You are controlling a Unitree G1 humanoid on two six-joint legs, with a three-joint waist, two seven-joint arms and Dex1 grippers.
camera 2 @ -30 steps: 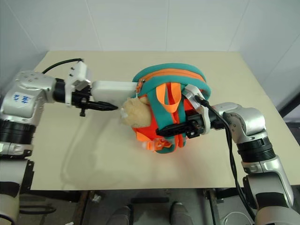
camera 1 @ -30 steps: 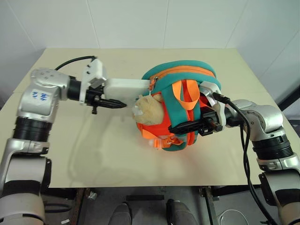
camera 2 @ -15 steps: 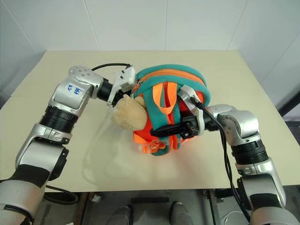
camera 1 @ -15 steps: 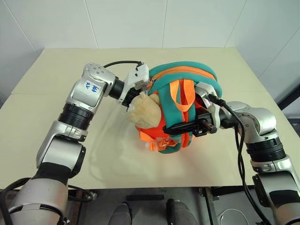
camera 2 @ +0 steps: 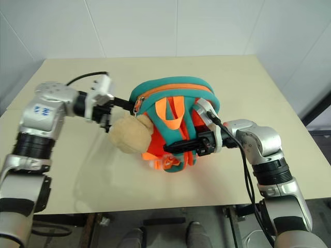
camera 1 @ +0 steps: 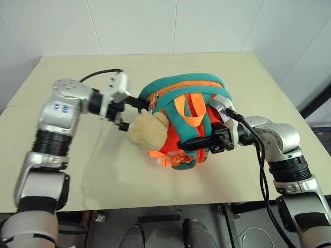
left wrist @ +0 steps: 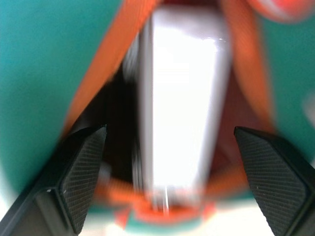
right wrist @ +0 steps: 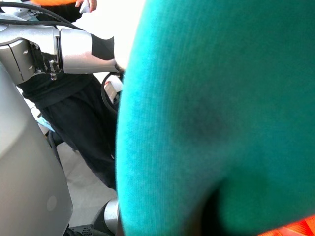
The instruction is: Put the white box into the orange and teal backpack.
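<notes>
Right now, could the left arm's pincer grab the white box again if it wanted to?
Probably yes. The left pincer is open, and the white box sits straight ahead of its fingers in the open mouth of the orange and teal backpack. Nothing blocks the way.

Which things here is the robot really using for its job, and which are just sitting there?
For the job:
- white box, inside the bag's opening
- orange and teal backpack
- left gripper, open at the opening
- right gripper, shut on a teal strap

Just there:
- table
- tan plush toy, hanging on the backpack
</notes>
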